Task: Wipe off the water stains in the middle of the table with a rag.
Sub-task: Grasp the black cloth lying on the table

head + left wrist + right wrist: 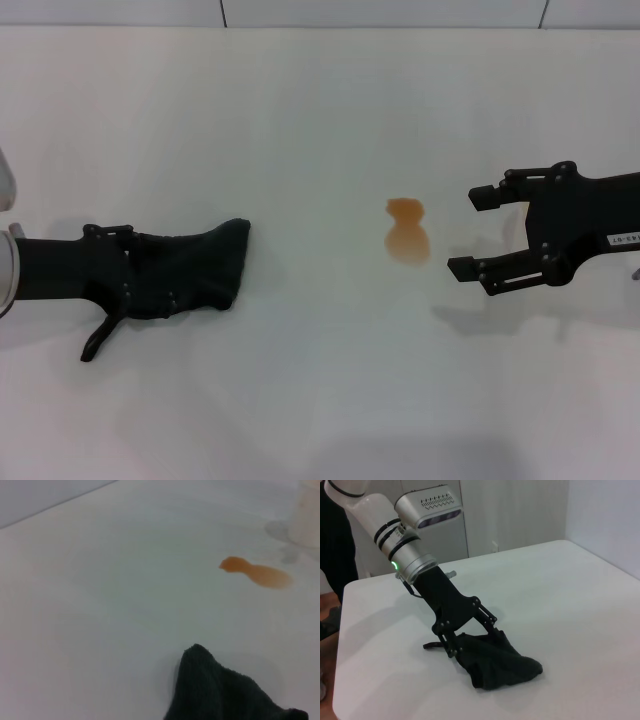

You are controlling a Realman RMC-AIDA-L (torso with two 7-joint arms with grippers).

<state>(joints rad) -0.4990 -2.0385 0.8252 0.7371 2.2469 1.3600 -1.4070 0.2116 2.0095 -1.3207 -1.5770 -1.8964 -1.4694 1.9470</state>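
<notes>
The left tool (165, 285) is open at the rag (200, 268) on the bench (320, 400), well apart from the water stains (407, 232), beside which the right tool (475, 232) hovers spread.

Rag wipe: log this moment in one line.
left gripper open at rag | stain unwiped | right gripper open beside stain

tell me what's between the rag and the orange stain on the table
Nothing: in the head view only bare white table separates the rag, under the left gripper, from the water stains.
</notes>
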